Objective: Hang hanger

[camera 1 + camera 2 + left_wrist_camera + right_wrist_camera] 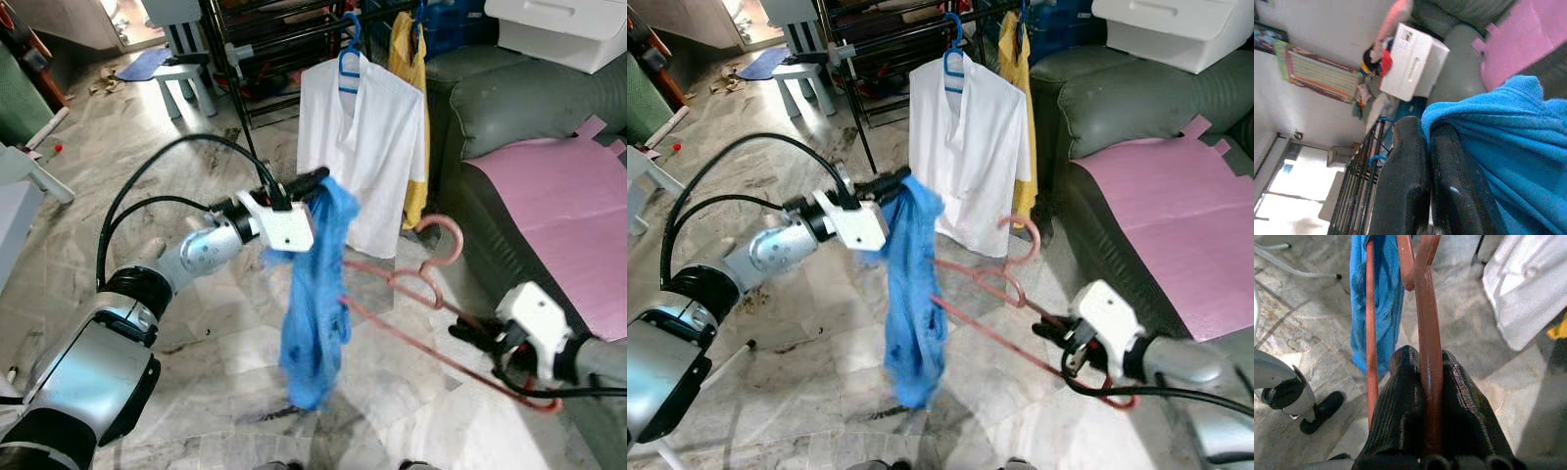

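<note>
Pink hanger [411, 294] held tilted, hook toward the white shirt.
Right gripper [1422, 382] clamps its end; left gripper [318, 181] seemingly pinches the blue garment [313, 294]; open floor [196, 343] below.

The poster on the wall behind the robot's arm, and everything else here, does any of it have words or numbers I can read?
No words or numbers can be read in these pictures.
Striped poster on the wall: coloured bands, any print too blurred to read.
White box on the sofa: a mark on its side, too small to read.
Blue garment, pink hanger, white shirt: no lettering seen.
</note>
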You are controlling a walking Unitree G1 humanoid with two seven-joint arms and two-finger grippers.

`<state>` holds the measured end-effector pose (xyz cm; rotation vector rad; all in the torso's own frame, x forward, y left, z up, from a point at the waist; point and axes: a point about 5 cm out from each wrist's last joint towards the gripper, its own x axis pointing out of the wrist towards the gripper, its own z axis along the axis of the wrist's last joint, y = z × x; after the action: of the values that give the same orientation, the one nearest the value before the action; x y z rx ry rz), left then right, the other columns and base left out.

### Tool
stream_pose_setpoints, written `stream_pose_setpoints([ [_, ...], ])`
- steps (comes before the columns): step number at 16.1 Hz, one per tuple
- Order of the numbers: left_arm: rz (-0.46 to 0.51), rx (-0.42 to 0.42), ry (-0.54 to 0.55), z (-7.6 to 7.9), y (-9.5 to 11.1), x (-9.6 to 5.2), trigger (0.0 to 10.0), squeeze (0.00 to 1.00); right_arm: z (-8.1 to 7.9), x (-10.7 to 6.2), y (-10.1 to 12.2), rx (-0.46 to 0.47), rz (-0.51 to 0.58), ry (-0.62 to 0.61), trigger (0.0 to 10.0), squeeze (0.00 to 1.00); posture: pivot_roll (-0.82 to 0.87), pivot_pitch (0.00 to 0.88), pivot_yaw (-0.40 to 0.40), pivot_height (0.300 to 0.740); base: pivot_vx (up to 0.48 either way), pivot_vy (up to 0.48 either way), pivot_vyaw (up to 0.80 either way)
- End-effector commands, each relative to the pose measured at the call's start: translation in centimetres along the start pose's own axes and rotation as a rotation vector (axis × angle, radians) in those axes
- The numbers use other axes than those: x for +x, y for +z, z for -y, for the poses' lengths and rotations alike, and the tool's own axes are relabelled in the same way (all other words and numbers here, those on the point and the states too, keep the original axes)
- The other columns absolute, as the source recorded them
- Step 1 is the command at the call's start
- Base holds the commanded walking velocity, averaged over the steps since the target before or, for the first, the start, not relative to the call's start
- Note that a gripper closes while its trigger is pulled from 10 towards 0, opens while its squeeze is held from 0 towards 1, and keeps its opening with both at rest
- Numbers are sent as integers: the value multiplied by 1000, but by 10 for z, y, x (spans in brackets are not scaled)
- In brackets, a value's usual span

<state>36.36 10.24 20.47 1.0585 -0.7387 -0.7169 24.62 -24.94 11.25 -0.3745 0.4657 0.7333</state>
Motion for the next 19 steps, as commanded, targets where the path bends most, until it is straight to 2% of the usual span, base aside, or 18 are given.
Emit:
stream_pose_setpoints([
  [1,44,-4,59,-14,6,4,10000,0,-1,7,-2,-5,-9,-15,10000,0,-124,117,167,740,0,0,0],
  [4,24,-87,198,-35,4,5,10000,0,-7,25,-21,104,-34,-55,10000,0,-117,119,159,740,0,0,0],
  [6,16,-140,317,-59,3,6,10000,0,-6,32,-37,232,-44,-118,10000,0,-111,118,152,740,0,0,0],
  [8,25,-167,377,-71,5,6,10000,0,5,36,-47,376,-34,-249,10000,0,-105,116,147,740,0,0,0],
  [9,25,-183,378,-69,5,5,10000,0,18,36,-46,464,6,-346,10000,0,-105,116,145,740,0,0,0],
  [11,7,-222,364,-56,3,2,10000,0,51,25,-38,647,124,-576,10000,0,-115,117,139,740,0,0,0],
  [12,13,-240,362,-53,5,2,10000,0,60,21,-37,713,160,-628,10000,0,-115,117,138,740,0,0,0],
  [14,61,-301,346,-37,16,8,10000,0,87,5,-33,949,297,-826,10000,0,-116,115,133,740,0,0,0],
  [15,94,-333,326,-25,25,13,10000,0,97,0,-26,1043,381,-884,10000,0,-116,114,132,740,0,0,0],
  [16,151,-403,265,0,43,20,10000,0,109,-1,-4,1079,495,-917,10000,0,-116,112,129,740,0,0,0],
  [17,179,-447,212,18,54,23,10000,0,114,1,15,1105,588,-900,10000,0,-116,110,128,740,0,0,0],
  [18,178,-465,178,29,57,24,10000,0,116,3,27,1117,643,-870,10000,0,-116,110,128,740,0,0,0],
  [19,159,-463,118,48,60,22,10000,0,116,8,49,1102,693,-811,10000,0,-117,105,125,740,0,0,0],
])
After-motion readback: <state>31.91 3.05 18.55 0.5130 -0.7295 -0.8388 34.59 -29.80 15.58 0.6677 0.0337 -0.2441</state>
